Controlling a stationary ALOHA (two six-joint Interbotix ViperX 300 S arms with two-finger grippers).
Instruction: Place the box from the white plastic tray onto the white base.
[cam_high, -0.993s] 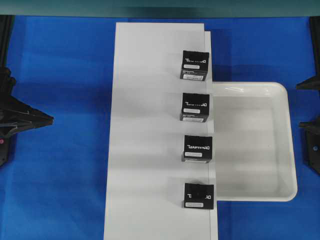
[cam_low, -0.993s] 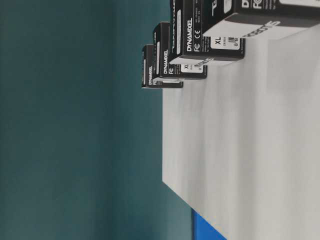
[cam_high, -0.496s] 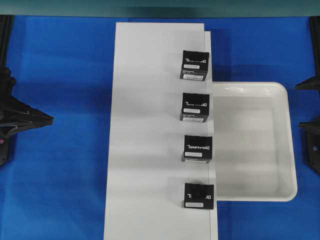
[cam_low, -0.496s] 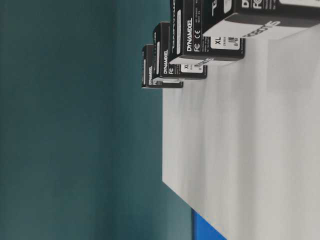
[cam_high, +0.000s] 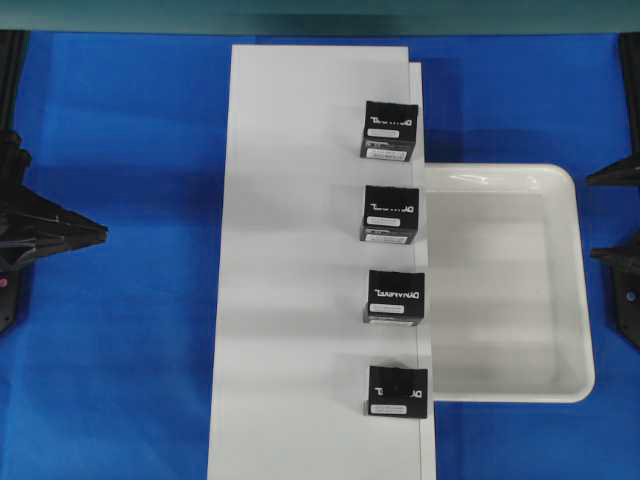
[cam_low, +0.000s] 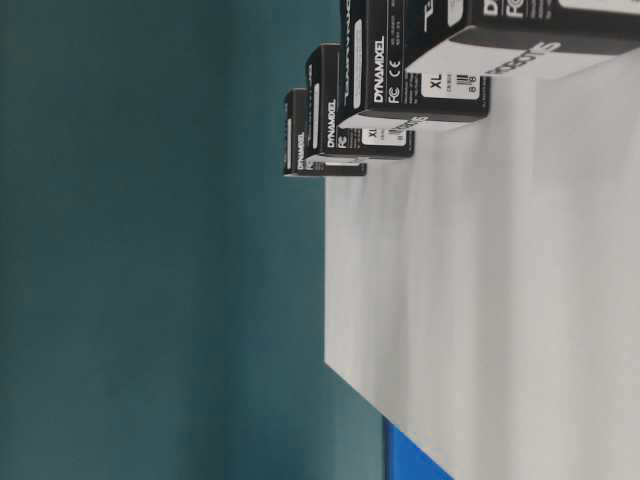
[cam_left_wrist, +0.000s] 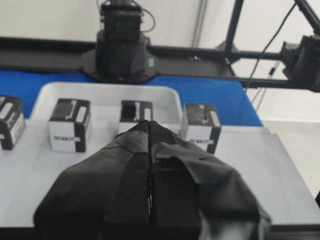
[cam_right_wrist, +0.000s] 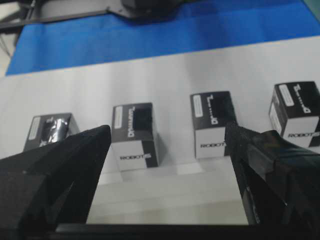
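Observation:
The box (cam_high: 397, 390), black with a nearly plain top and a white label strip, stands on the white base (cam_high: 290, 250) at its near right edge, beside the tray's corner. In the right wrist view the box (cam_right_wrist: 50, 131) is at the far left; in the left wrist view the box (cam_left_wrist: 201, 125) is at the far right. The white plastic tray (cam_high: 585, 300) holds nothing. My left gripper (cam_high: 100, 235) rests shut over the blue mat, left of the base. My right gripper (cam_high: 603, 212) stands open at the tray's right rim, nothing between its fingers.
Three lettered black boxes (cam_high: 389, 130) (cam_high: 390, 213) (cam_high: 396, 296) stand in a row along the base's right edge, above the box. Blue mat (cam_high: 130, 350) surrounds base and tray. The table-level view shows the row of boxes (cam_low: 415, 70) side-on.

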